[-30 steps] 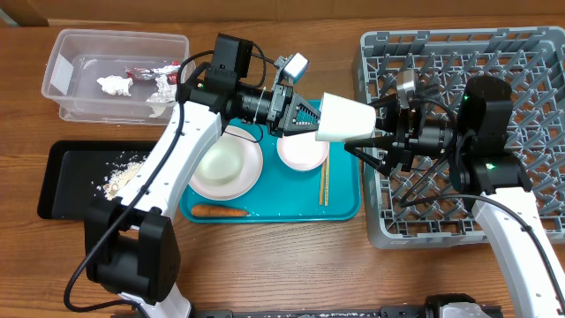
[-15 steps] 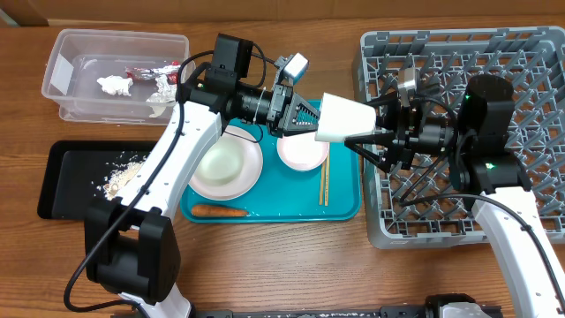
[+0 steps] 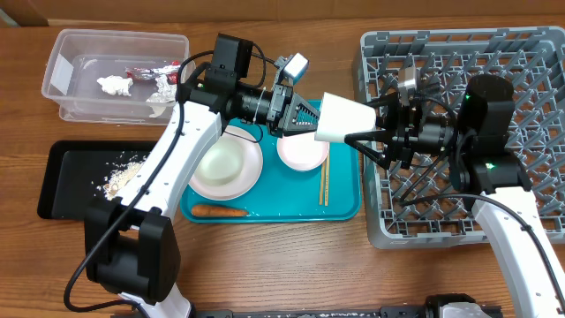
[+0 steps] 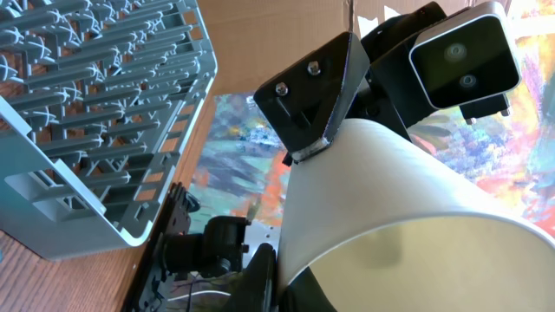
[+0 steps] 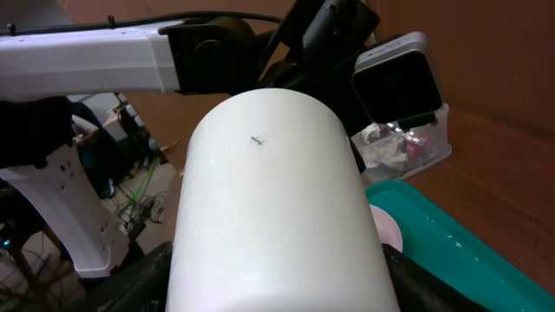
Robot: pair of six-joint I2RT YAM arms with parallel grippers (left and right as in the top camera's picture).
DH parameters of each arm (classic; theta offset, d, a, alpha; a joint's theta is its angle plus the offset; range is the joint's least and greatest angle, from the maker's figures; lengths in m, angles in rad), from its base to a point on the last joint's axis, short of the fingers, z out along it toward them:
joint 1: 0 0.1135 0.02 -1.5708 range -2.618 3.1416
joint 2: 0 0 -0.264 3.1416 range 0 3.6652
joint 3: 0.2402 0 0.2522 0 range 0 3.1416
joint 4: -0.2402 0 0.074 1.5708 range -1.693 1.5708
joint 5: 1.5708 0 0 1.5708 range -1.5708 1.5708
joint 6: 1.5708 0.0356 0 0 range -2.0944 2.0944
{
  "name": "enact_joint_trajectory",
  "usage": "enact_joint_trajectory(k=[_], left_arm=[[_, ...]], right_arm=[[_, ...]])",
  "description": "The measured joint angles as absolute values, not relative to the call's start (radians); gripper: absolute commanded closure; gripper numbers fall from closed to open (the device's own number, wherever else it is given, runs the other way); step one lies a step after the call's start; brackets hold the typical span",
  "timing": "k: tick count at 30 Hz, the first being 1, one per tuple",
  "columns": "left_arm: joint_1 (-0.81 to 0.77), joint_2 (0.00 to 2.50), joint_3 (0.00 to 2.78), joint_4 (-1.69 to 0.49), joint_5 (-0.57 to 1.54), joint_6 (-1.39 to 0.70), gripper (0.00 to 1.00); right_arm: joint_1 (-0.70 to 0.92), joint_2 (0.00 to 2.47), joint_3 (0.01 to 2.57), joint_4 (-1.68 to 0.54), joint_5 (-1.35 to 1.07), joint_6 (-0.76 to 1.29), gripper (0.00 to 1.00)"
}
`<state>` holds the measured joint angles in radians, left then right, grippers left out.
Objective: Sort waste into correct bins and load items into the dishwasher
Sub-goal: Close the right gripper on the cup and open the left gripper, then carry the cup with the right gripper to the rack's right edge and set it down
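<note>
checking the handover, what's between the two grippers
The white cup, in the air over the teal tray. The left gripper is at its rim and the right gripper straddles its base. The overhead view shows this best.

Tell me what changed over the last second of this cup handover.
The right gripper has drawn its fingers in closer around the small white cup, with the lower finger rising toward the cup's side. Whether they grip it yet is unclear. The left gripper kept its hold on the cup, which stayed in mid-air above the teal tray. Nothing on the table moved.
</note>
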<state>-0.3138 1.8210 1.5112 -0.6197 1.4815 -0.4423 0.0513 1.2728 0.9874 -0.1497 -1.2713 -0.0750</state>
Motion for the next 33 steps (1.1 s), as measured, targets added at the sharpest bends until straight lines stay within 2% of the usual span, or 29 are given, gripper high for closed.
enact_joint_trajectory(k=[2,5,8,12,18,25,33], left_arm=[[-0.314,1.821,1.511,-0.619,1.475,-0.444,0.65],[-0.314,1.821,1.511,-0.620,1.463,-0.452,0.60],[-0.314,1.821,1.511,-0.621,1.436,-0.454,0.59],[-0.314,1.821,1.511,-0.623,1.374,-0.454,0.61],[-0.312,1.821,1.512,-0.713,1.214,-0.453,0.61],[-0.300,1.821,1.515,-1.019,0.800,-0.425,0.60],[-0.260,1.775,1.514,-1.229,0.254,-0.416,0.56]], right_arm=[[0.052,1.273,0.987,-0.150,-1.276,-0.075,0.31],[0.052,1.273,0.987,-0.157,-1.282,-0.075,0.32],[0.053,1.273,0.987,-0.178,-1.282,-0.078,0.37],[0.053,1.273,0.987,-0.229,-1.250,-0.078,0.39],[0.053,1.273,0.987,-0.372,-1.077,-0.079,0.43],[0.036,1.266,1.007,-0.607,-0.805,-0.076,0.43],[-0.101,1.248,1.256,-0.991,-0.455,-0.074,0.42]])
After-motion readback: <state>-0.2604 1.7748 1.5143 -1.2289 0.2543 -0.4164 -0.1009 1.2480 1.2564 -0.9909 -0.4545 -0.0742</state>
